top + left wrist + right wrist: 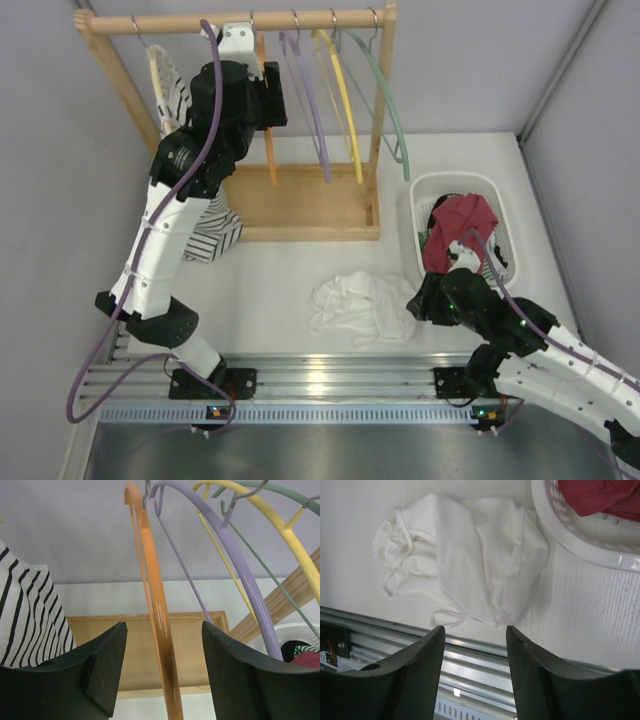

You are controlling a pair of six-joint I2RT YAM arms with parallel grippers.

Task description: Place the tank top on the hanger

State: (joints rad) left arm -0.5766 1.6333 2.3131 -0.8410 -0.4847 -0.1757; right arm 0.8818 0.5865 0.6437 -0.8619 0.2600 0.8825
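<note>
The white tank top (360, 305) lies crumpled on the table in front of the rack; in the right wrist view (470, 565) its thin straps point left. The orange hanger (270, 160) hangs by its wire hook on the wooden rail. My left gripper (272, 98) is raised at the rack and open; in the left wrist view the orange hanger (156, 610) runs between its jaws (164, 627) without touching either. My right gripper (418, 300) is open and empty, low at the tank top's right edge, just short of its hem (475, 630).
The wooden rack (240, 20) also carries purple (310, 110), yellow (345, 110) and green (392, 120) hangers. A black-and-white striped top (205, 235) hangs at its left end. A white basket (455, 178) at the right holds a dark red garment (455, 225).
</note>
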